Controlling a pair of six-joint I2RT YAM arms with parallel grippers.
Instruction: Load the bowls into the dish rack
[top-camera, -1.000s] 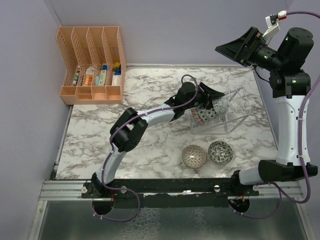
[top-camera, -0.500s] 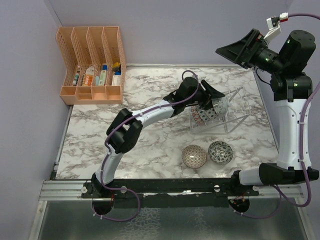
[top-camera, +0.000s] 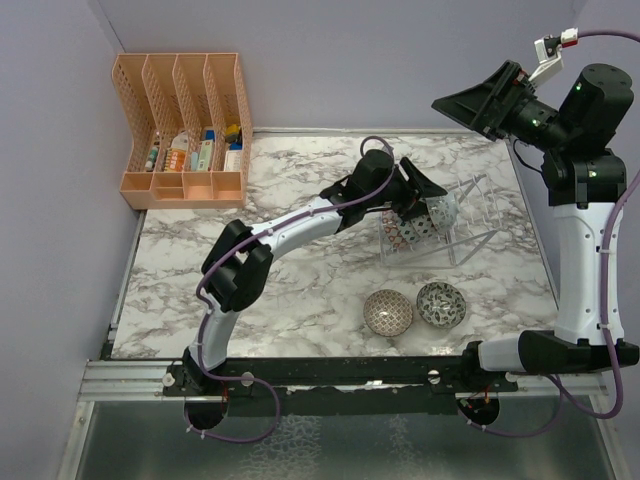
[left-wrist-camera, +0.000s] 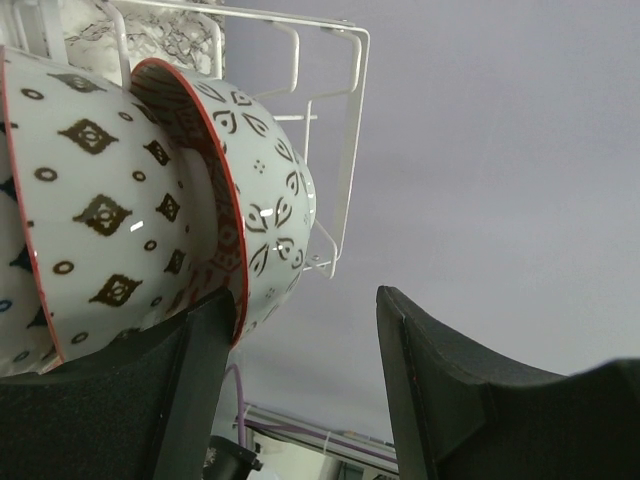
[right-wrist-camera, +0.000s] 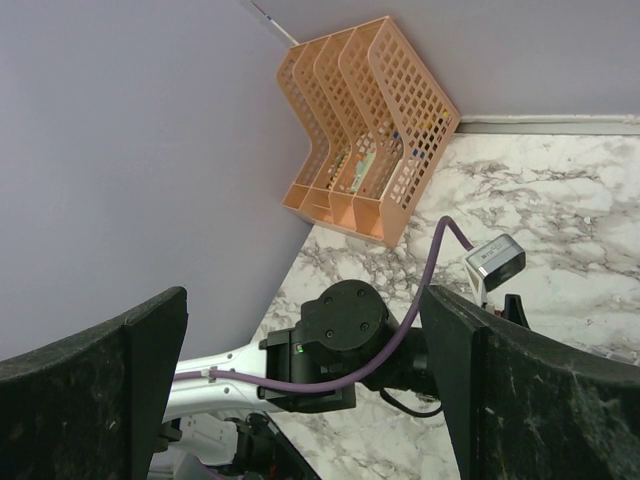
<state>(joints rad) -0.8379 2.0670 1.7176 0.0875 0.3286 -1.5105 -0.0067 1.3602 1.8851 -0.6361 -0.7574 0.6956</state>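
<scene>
The left claw is at the back edge of the small thin-wire dish rack, jaws well apart and holding nothing. In the wrist view its left finger sits just beside the rim of a red-rimmed white ceramic bowl, which stands on edge between the wires. Behind that stands a white bowl with brown diamond marks; how many more the rack holds cannot be counted. This looks like the moment of letting go. The arm should draw straight back along the finger line, so the finger does not hook the red rim or drag the light rack. Two bowls remain on the marble-patterned worktop, mouths up and just beside each other: a brownish patterned bowl and a dark grey-green patterned bowl. The right claw hangs high, wide open and empty. The orange plastic file organiser holds small items too small to identify.
</scene>
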